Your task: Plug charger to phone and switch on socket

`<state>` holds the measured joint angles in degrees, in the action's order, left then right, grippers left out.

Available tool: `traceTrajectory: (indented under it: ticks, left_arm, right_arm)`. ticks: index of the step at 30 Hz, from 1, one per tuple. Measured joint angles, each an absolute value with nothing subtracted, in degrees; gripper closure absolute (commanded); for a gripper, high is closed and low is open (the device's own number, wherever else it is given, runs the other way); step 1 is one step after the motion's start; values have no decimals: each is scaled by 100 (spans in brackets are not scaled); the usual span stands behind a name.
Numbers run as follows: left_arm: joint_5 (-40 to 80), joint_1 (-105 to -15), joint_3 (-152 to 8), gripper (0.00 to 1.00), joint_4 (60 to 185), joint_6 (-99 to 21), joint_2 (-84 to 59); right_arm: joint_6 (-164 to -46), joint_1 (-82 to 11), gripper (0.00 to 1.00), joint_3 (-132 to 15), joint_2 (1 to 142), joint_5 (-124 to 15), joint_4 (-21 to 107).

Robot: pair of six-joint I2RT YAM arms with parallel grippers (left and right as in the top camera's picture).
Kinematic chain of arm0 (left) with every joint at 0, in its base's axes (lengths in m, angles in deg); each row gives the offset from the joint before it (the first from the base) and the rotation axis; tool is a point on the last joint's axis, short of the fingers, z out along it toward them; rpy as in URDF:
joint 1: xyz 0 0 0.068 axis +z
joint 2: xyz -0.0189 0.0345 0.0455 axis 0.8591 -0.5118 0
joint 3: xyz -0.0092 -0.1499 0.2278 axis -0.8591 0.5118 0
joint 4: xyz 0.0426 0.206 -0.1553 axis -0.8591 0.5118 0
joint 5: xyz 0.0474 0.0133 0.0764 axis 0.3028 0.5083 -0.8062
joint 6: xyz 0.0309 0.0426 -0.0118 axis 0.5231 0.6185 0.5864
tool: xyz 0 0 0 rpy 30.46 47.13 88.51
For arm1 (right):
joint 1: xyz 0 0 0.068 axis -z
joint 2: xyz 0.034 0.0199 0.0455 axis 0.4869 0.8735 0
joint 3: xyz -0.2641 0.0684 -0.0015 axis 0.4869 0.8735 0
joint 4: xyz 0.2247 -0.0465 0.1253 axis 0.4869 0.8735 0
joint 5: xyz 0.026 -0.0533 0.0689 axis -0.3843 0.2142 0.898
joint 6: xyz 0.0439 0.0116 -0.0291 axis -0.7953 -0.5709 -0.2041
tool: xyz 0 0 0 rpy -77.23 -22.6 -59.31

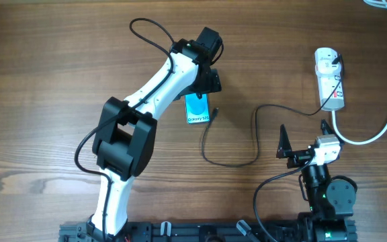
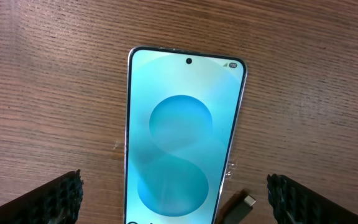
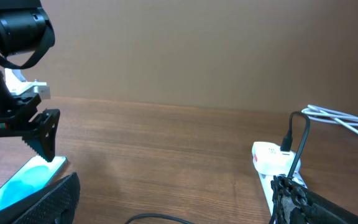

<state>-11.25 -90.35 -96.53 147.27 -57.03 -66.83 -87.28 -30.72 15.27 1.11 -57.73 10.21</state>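
Left gripper (image 2: 174,183) hovers over the phone (image 2: 179,124) mid-bench, jaws apart and straddling its upper part, probably to steady it for plugging. Charger (image 2: 244,202) tip lies just beside the phone's lower right corner, not plugged in. Right gripper (image 3: 176,180) is spread and empty near the front right edge. Socket (image 1: 329,77) sits by the far right corner; switch state unreadable.
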Motion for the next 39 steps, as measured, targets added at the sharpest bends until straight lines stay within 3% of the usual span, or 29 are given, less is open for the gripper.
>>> traceTrajectory:
  ticks: [39]
  left_arm:
    - [-1073, -9035, -9651, 0, 14563, -5550, -7081]
  right_arm:
    - [-8728, -3072, 0, 1527, 111, -5773, 1021]
